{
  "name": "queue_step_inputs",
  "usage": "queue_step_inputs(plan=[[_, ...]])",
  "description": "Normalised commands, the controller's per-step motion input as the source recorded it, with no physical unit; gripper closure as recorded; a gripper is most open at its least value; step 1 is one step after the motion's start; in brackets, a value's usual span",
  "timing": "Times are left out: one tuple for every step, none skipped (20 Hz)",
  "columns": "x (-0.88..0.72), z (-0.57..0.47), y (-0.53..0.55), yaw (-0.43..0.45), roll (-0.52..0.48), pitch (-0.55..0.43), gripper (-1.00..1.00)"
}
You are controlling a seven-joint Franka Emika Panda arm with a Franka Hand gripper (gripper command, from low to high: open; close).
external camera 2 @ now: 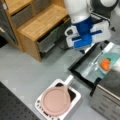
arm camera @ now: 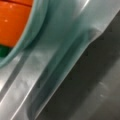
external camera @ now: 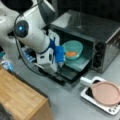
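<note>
Silver tray (arm camera: 62, 62), on open oven (external camera: 100, 32) door: holds teal bowl (external camera: 73, 48) containing orange carrot (external camera 2: 105, 64). Gripper (external camera: 60, 65) at tray edge; jaw state cannot be told. Pink pan (external camera: 105, 93) atop induction cooktop.

Our gripper's (external camera: 60, 67) fingertips hidden behind its blue body; bowl (arm camera: 27, 37) and carrot (arm camera: 13, 22) cropped in wrist view

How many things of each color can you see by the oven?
Teal: 1, bowl
Silver: 1, tray
Orange: 1, carrot
Pink: 1, pan
Blue: 1, claw at the tray's edge
Black: 1, oven
Total: 6
</note>
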Motion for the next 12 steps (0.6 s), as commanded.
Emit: queue_step_inputs(plan=[[0.09,0.22,0.14,0.034,-0.255,0.064,-1.00],[0.10,0.19,0.14,0.036,-0.237,0.061,-1.00],[0.10,0.17,0.15,0.030,-0.227,0.060,-1.00],[0.10,0.15,0.14,0.037,-0.212,0.055,-1.00],[0.10,0.13,0.13,0.030,-0.198,0.058,-1.00],[0.10,0.12,0.12,0.035,-0.177,0.058,-1.00],[0.09,0.12,0.11,0.038,-0.147,0.061,-1.00],[0.09,0.12,0.11,0.044,-0.117,0.062,-1.00],[0.08,0.13,0.11,0.049,-0.089,0.066,-1.00],[0.07,0.13,0.11,0.050,-0.060,0.071,-1.00],[0.07,0.14,0.13,0.043,-0.034,0.080,-1.00],[0.07,0.14,0.15,0.032,-0.022,0.084,-1.00]])
